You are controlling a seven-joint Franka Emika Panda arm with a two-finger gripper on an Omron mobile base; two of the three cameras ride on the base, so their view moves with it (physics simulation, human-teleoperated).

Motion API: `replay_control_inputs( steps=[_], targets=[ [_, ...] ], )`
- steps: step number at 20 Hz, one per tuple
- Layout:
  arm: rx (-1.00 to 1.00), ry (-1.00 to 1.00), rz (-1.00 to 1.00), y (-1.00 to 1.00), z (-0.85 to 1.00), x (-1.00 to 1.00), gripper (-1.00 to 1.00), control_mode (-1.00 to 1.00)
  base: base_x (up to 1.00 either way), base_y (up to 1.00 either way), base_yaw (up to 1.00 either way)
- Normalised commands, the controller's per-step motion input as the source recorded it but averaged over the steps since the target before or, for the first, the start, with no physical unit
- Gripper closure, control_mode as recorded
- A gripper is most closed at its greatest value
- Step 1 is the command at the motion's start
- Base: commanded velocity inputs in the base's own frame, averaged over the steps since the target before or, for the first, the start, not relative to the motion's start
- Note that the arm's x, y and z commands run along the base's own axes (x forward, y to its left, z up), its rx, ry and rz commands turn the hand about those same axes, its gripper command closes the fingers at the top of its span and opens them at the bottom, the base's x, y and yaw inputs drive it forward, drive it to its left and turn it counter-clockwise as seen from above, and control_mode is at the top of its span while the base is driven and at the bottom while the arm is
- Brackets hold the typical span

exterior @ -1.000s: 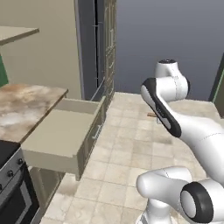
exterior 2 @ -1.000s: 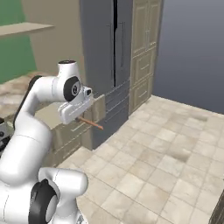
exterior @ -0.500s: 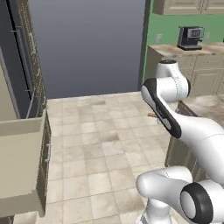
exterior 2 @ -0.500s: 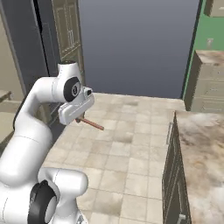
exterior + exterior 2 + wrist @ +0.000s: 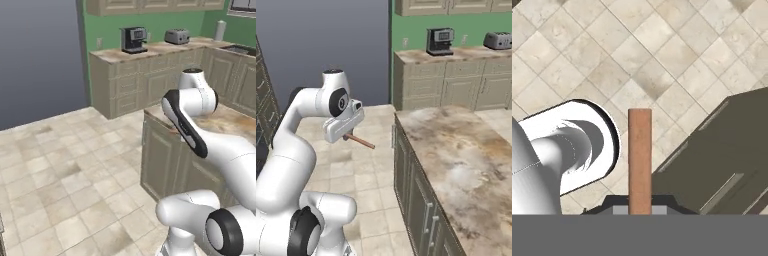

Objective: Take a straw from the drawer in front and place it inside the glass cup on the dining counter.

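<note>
A: Where is the straw?

B: Held in the robot's jaws, clamped shut on one end of it; in the right base view it juts out from under the white hand, above the tiled floor.

A: Which way does it point?

B: Its long axis runs away from the hand, slanting slightly downward; the free end aims toward the near corner of the marbled worktop and stops short of it; in the hand view the straw runs straight up the middle of the picture, rising from between the jaws, its flat tip over the floor tiles.

A: Is it touching that worktop?

B: No; it hangs just beside the cabinet under the worktop, with floor showing between them; the grasped end is hidden by the hand, so how much of the straw sits inside the grip I cannot tell.

A: What else stands relative to that worktop?

B: Beyond it, against the green wall, a second run of beige cabinets carries a coffee machine and a toaster; in the left base view the coffee machine and toaster sit on that far run, and the arm crosses in front of the near worktop.
</note>
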Motion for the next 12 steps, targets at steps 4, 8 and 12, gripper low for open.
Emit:
replay_control_inputs(
  steps=[4,8,12],
  targets=[
    [0.0,0.0,0.0,0.0,0.0,0.0,1.0,1.0,0.0,-0.13,-0.59],
    [0.0,0.0,0.0,0.0,0.0,0.0,1.0,1.0,0.0,-0.14,-0.58],
    [0.0,0.0,0.0,0.0,0.0,0.0,1.0,1.0,0.0,-0.14,-0.57]
  ],
)
